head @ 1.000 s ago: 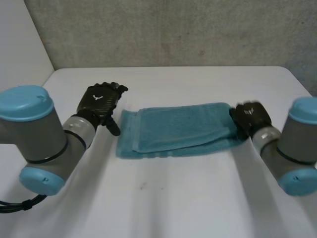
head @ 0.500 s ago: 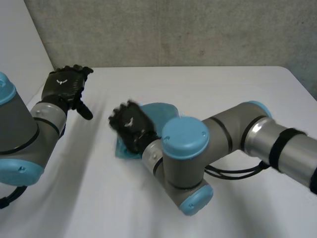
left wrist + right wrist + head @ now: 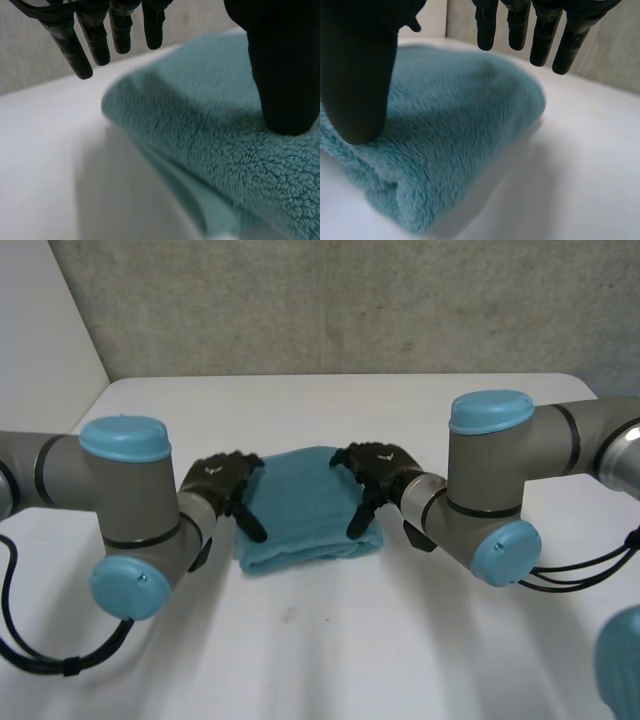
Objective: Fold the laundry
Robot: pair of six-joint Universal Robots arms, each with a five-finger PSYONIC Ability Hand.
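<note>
A teal towel [image 3: 305,505] lies folded into a small thick block at the middle of the white table [image 3: 320,640]. My left hand [image 3: 222,483] stands open at the towel's left edge, its thumb [image 3: 282,75] over the cloth [image 3: 220,135] and its straight fingers [image 3: 95,40] above the far corner. My right hand [image 3: 375,472] stands open at the towel's right edge, thumb [image 3: 357,80] resting on the pile [image 3: 450,135], fingers [image 3: 540,35] straight above its far rounded fold. Neither hand grips the cloth.
Both arms reach inward, with their grey elbows and blue caps [image 3: 125,435] [image 3: 490,412] close on either side of the towel. A grey wall [image 3: 340,300] runs behind the table's far edge.
The long towel has been folded in half leftward by my right hand, which swept across and then drew back to the new right edge and opened. My left hand returned to the left edge.
</note>
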